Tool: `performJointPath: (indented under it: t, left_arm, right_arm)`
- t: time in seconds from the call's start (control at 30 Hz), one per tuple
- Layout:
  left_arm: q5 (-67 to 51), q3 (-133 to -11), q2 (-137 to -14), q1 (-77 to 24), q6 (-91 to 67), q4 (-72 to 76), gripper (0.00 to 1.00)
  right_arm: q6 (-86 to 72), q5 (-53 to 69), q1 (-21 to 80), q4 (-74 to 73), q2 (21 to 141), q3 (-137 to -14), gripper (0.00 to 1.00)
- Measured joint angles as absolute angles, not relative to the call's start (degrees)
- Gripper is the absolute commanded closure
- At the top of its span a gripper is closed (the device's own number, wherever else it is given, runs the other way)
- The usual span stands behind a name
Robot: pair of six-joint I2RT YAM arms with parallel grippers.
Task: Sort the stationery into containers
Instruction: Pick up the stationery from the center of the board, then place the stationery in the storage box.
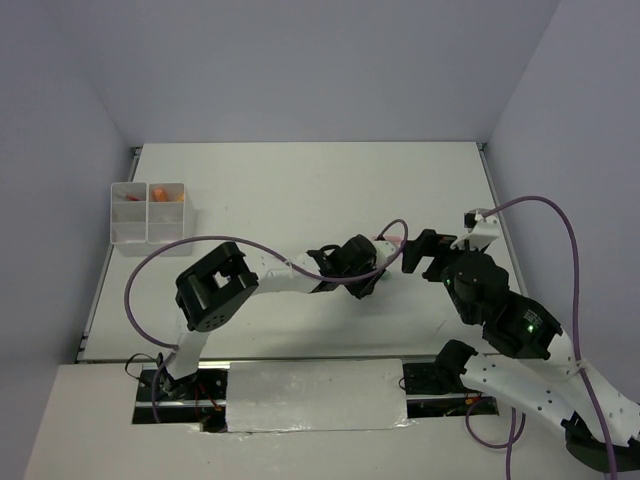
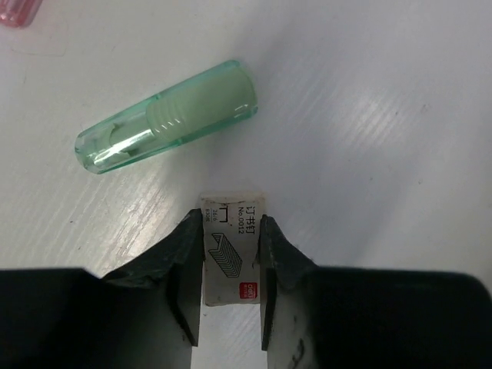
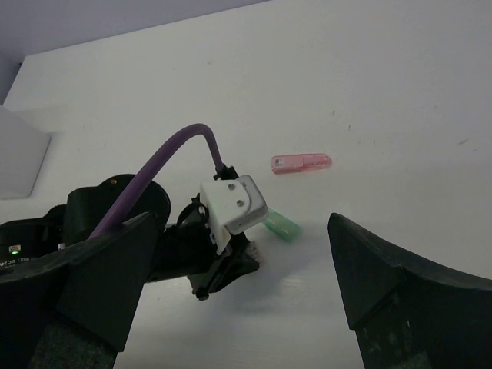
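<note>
In the left wrist view my left gripper [image 2: 231, 224] is shut on a small white staple box [image 2: 232, 250] that lies on the table, one jaw pressed against each long side. Just beyond it lies a clear green marker [image 2: 169, 117], and a pink item [image 2: 15, 11] shows at the top left corner. From above, the left gripper [image 1: 352, 268] is at mid-table. My right gripper [image 1: 424, 251] hovers open beside it, nothing between its fingers [image 3: 384, 284]. It looks down on the green marker [image 3: 283, 228] and the pink item [image 3: 300, 163]. The white divided container [image 1: 148, 230] stands far left.
Orange pieces [image 1: 166, 193] sit in the container's far compartments. A purple cable [image 1: 200, 245] loops over the left arm [image 1: 215, 285]. The table's left edge runs close by the container, and grey walls close off the back.
</note>
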State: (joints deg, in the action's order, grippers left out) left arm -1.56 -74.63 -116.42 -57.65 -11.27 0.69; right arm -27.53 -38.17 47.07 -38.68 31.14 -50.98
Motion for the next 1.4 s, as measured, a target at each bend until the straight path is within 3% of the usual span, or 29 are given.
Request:
performJointPath:
  t: [0.03, 0.1, 0.43, 0.57, 0.73, 0.87, 1.1, 1.4]
  left_arm:
    - [-1.52, -74.81, -116.44, -57.67, -11.31, 0.47, 0.89]
    - [-0.69, -74.81, -116.44, -57.69, -11.68, 0.32, 1.0]
    - [7.79, -69.14, -108.01, -51.55, -15.62, -7.07, 1.0]
    - [11.77, -64.14, -96.82, -39.18, -22.44, -8.34, 1.0]
    - [23.73, -56.23, -76.09, -15.44, -38.41, -9.58, 1.0]
    - [33.63, -51.86, -64.77, -6.7, -50.78, -14.76, 1.0]
    - [36.32, -49.84, -66.28, 9.02, -61.08, -19.66, 1.0]
    - [37.19, -54.13, -72.34, 15.09, -60.12, -19.03, 0.98]
  right_arm:
    - [-27.4, -38.15, 47.07, -38.68, 31.05, -50.98, 0.0]
    - [-27.29, -38.15, 47.07, -38.68, 30.76, -50.98, 0.0]
    - [-26.7, -37.87, 47.07, -38.3, 29.71, -51.35, 0.0]
    - [-25.69, -37.43, 47.07, -36.45, 29.71, -51.31, 0.0]
    - [-25.34, -35.35, 47.07, -30.98, 32.25, -49.69, 0.0]
    - [-24.49, -31.79, 46.98, -26.04, 37.71, -46.96, 0.0]
    - [-22.59, -25.65, 46.76, -20.71, 43.03, -43.92, 0.0]
    - [-21.47, -20.49, 46.41, -16.38, 42.5, -42.61, 0.0]
